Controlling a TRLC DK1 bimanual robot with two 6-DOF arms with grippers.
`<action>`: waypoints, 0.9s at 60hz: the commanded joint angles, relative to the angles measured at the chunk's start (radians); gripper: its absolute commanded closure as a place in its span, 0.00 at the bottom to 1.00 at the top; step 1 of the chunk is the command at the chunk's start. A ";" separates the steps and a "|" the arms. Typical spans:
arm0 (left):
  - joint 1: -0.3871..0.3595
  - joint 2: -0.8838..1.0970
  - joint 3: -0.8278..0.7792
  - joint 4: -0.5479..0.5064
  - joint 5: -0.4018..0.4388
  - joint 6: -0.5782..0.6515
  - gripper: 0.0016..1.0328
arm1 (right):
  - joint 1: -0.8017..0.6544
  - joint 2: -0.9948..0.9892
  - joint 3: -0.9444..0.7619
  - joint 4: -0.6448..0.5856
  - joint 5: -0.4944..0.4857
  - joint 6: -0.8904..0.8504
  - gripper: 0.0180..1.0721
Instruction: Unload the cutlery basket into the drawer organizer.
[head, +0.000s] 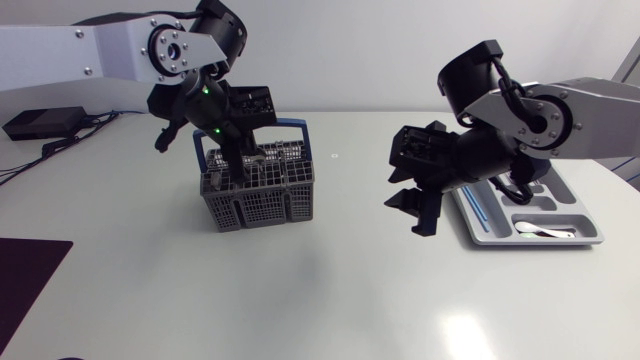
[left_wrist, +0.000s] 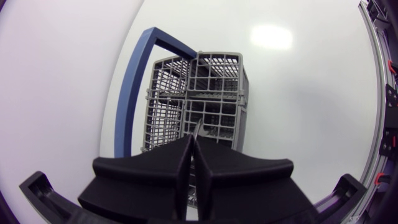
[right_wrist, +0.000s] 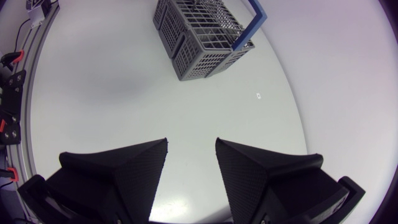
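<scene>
Our left jaws are pinched almost together on a thin cutlery piece (left_wrist: 197, 129) standing upright in the basket (head: 262, 203). Our right jaws hang wide apart and empty, nearer the drawer organizer (head: 585, 238) across the worktop (head: 320, 290).

bright, even light from overhead. a soft glare patch sits on the white table (head: 300, 300) near its front edge, another past the basket (left_wrist: 214, 81) in the left wrist view. shadows are faint and soft-edged beside the basket. both wrist views bow the table's edges strongly.
</scene>
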 joint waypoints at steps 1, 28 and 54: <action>-0.011 -0.041 -0.014 -0.010 0.008 0.008 0.96 | 0.011 -0.033 -0.031 -0.017 0.006 0.004 0.44; -0.040 -0.179 -0.052 -0.028 -0.055 -0.027 0.96 | 0.053 -0.159 -0.064 -0.064 0.035 0.024 0.44; -0.075 -0.157 -0.138 0.028 -0.147 -0.222 0.96 | 0.099 -0.185 -0.080 -0.071 0.058 0.054 0.44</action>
